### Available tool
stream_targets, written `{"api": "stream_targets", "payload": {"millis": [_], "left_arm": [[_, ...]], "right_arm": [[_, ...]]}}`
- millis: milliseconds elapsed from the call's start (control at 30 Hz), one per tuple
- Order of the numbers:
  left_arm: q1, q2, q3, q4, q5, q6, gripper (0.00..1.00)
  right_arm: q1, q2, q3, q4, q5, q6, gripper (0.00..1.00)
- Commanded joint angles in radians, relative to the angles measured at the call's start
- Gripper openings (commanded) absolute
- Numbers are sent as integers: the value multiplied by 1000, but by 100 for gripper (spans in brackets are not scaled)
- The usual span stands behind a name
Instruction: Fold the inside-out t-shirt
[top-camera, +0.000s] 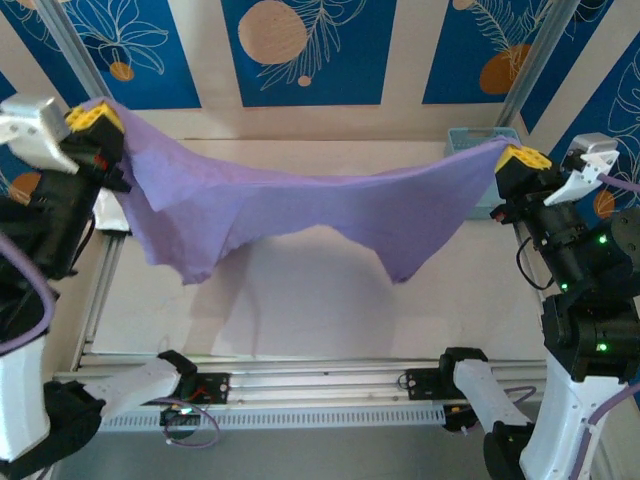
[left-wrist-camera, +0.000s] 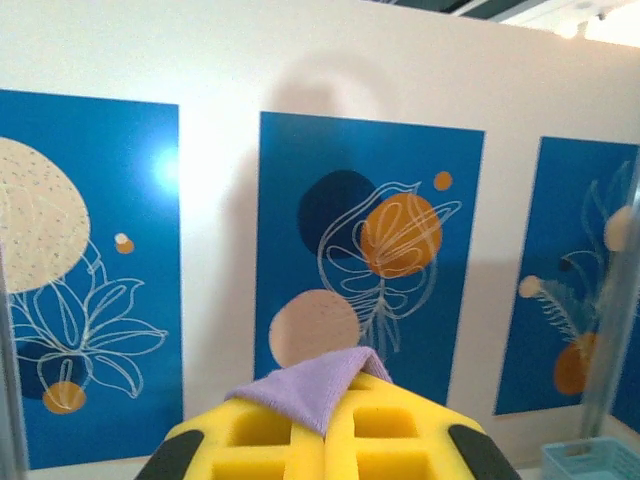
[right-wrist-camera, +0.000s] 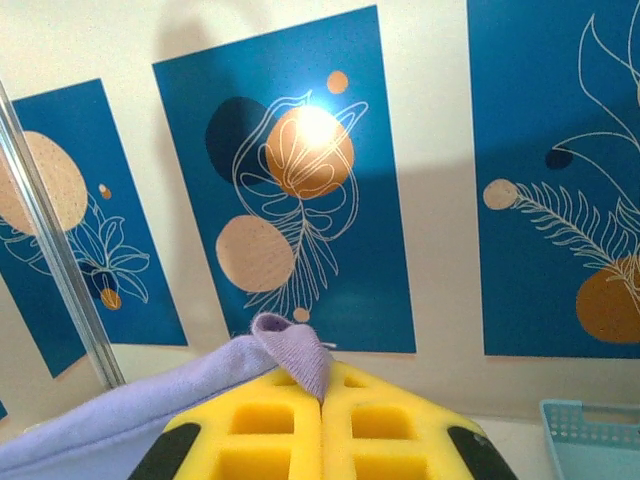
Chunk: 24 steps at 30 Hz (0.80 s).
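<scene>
The left end effector (top-camera: 95, 118) and the right end effector (top-camera: 522, 158) each pinched one corner of the inside-out t-shirt (top-camera: 300, 210), which hung stretched between them, above the table (top-camera: 300, 300).

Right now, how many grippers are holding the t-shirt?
2. The left gripper clamps the t-shirt at its raised left end; the right gripper clamps its raised right end.

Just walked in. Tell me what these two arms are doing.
The two arms hold a purple t-shirt stretched in the air between them. The left gripper pinches one edge and the right gripper the other, both shut on cloth. The middle sags above the table. The shirt is not yet folded.
</scene>
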Motion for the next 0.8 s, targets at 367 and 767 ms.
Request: {"api": "stream_targets", "payload": {"millis": [367,767], "left_arm": [[406,538,228,-50,307,-85,0],[443,433,289,-70,366,-97,0]], "right_arm": [[-2,501,3,244,-96,-43,0],[-16,449,90,146,-73,-120,0]]}}
